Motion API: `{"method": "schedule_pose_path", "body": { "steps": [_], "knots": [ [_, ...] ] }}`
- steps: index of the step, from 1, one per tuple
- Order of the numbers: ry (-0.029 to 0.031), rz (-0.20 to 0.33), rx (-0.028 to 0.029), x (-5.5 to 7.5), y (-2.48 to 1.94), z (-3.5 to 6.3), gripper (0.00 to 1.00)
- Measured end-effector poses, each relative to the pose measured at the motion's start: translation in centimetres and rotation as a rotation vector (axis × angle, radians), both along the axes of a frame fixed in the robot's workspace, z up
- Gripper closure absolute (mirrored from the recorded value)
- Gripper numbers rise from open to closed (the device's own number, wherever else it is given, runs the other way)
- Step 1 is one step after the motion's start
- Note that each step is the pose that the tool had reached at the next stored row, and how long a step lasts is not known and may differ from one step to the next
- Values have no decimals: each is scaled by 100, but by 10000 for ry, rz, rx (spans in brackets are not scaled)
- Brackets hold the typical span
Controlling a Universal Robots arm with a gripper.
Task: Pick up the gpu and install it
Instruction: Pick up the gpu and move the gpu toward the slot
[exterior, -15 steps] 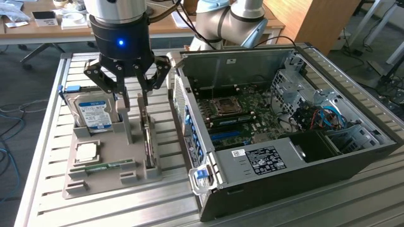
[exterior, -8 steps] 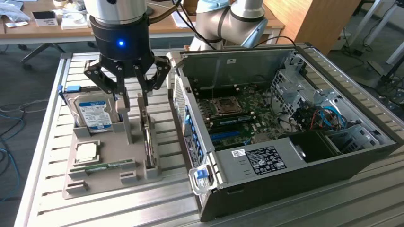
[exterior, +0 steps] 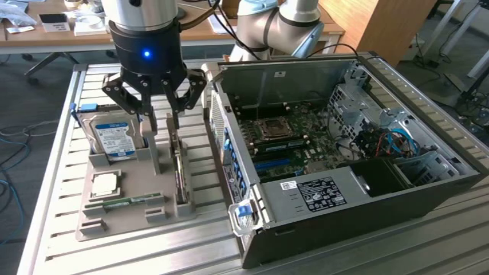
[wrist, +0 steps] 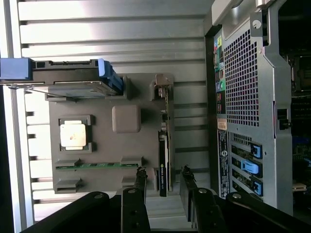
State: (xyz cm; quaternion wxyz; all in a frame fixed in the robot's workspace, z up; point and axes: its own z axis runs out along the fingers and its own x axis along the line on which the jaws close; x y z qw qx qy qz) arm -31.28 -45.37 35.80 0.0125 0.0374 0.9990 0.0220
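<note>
The thin black graphics card with a silver end bracket, the gpu (exterior: 180, 172) (wrist: 164, 145), stands on its edge in a slot of a grey moulded parts tray (exterior: 130, 215) (wrist: 104, 145). It sits on the tray side nearest the open black tower computer case (exterior: 321, 229) (wrist: 243, 97).

The black multi-link gripper (exterior: 160, 129) (wrist: 163, 172) hangs over the card. Its fingers are apart, one on each side of the card's edge, with a gap visible on both sides in the wrist view. It holds nothing.

On the tray's far side from the case, a silver hard drive with a blue label (exterior: 114, 137) (wrist: 73, 82) stands upright in its own cradle. Beside the card, a grey tray post (exterior: 157, 154) rises just below the fingers. A square silver processor (exterior: 105, 183) (wrist: 73, 135) lies flat in a pocket and a narrow green memory stick (exterior: 126, 201) (wrist: 97, 166) stands on its long edge in holders, well clear of the card. Tray and case rest side by side on a slatted aluminium table (exterior: 114, 252) (wrist: 112, 34). The case's perforated rear wall is close beside the card.

The card shows only edge-on, so its fan face cannot be made out. In the wrist view the gripper's links cover neither end of it. Inside the case, the green motherboard (exterior: 290, 137) is partly cut off by the case walls.
</note>
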Motion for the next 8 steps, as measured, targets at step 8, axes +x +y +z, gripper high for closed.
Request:
{"method": "schedule_pose_path", "body": {
  "steps": [8],
  "knots": [
    [-1,0,1,0,0,-25,58]
  ]
}}
